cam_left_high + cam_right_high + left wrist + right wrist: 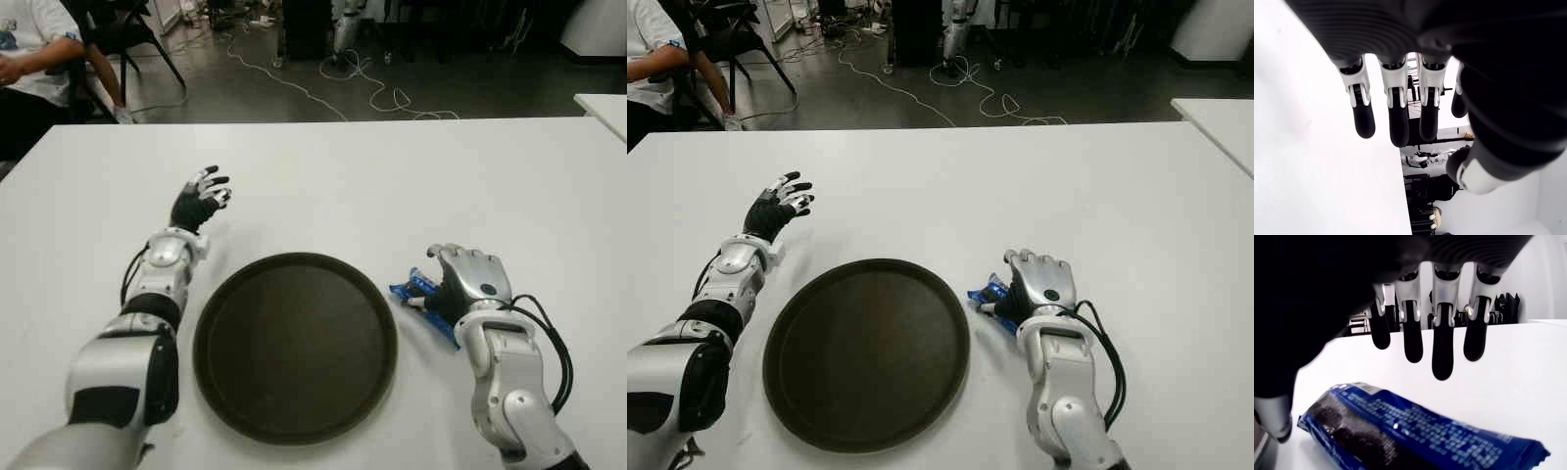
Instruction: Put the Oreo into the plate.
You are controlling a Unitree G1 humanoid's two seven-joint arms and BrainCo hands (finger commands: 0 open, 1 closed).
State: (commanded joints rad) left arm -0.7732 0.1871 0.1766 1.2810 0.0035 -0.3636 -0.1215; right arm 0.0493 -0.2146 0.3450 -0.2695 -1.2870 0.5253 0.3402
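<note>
Leftmost, the left hand hovers over the white counter, fingers loosely spread and empty. Beside it sits the dark round plate. Just right of its rim, the blue Oreo packet lies on the counter beneath the right hand, whose fingers hang extended above it, not gripping.

floor: dark, cables | chair | seated person | white table
</note>
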